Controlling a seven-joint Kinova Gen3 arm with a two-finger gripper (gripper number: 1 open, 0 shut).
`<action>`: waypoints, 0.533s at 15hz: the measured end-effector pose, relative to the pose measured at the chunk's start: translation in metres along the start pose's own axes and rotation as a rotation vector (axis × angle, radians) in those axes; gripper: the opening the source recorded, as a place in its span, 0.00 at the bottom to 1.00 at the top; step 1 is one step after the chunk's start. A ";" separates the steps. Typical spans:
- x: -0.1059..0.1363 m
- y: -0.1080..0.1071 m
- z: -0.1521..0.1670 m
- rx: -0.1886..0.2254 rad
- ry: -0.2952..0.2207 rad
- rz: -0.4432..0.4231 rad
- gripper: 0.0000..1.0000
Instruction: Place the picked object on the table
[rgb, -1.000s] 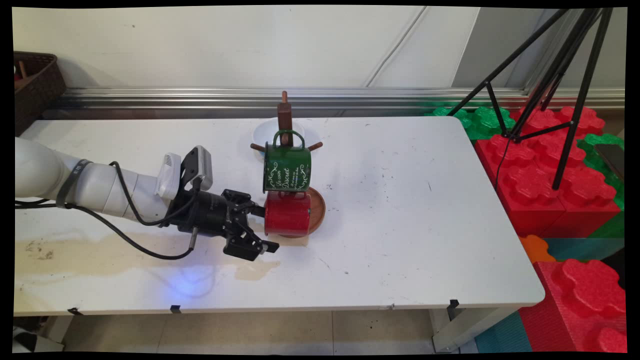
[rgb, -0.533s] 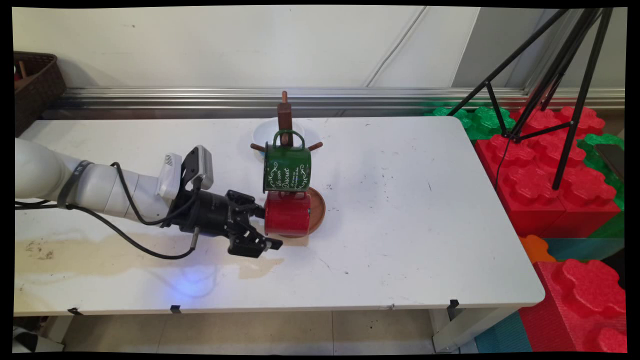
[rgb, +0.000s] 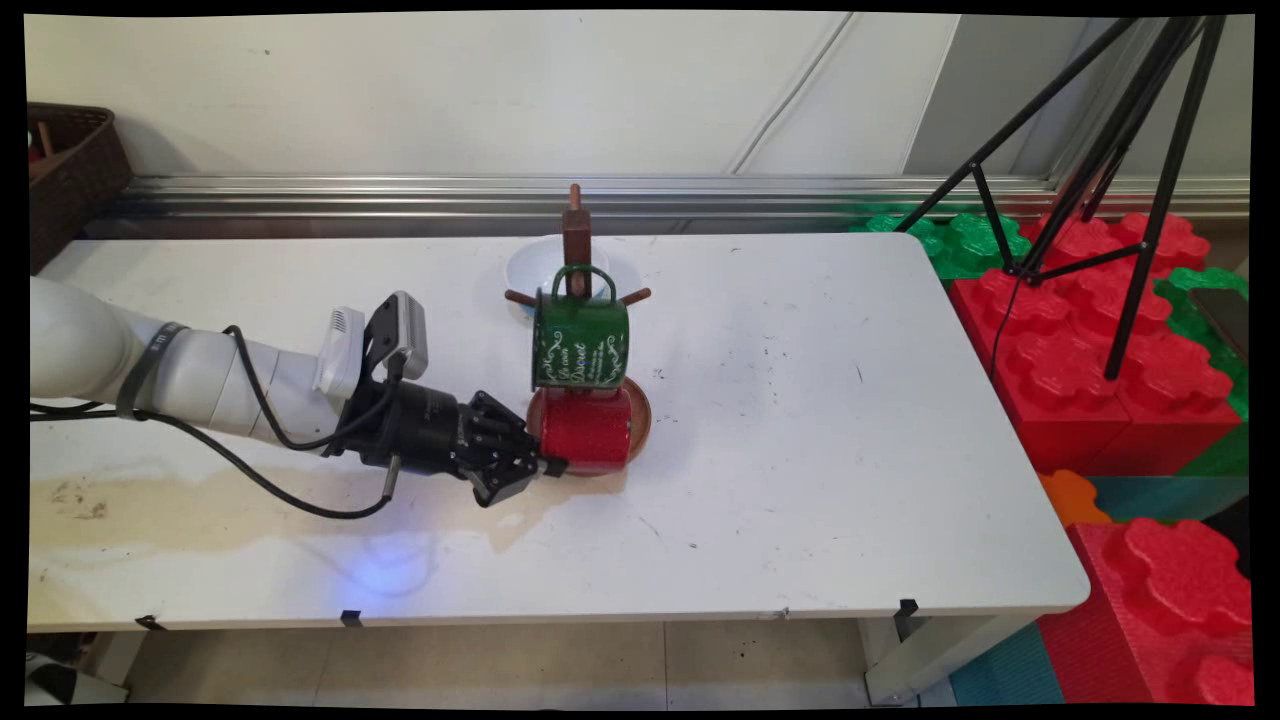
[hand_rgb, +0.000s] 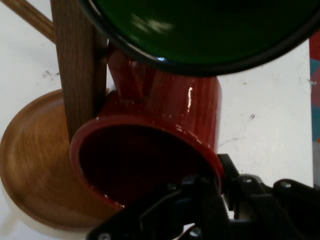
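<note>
My gripper is angled down towards the table and reaches in from the left. It is pinched on the rim of the red mug. In the hand view one finger sits inside the mug's mouth and the other on the outside wall, so the rim is clamped between them.

The red mug hangs low on the wooden mug stand, mouth towards me, just above the round wooden base. Its handle is up against the post in the hand view.

The green mug hangs on a higher peg, directly above the red one and touching or nearly touching it; I can't tell which. It has white lettering on the side.

A white bowl is behind the stand, near the table's far edge. A dark wicker basket is at far left. There is a black tripod off the right end, over red and green foam blocks. The table's front left has a brownish stain.
</note>
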 end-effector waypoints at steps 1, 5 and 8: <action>0.000 0.000 0.000 -0.001 -0.001 -0.001 0.00; 0.000 0.001 -0.002 -0.003 -0.003 -0.009 0.00; 0.002 0.001 -0.004 -0.004 -0.001 -0.013 0.00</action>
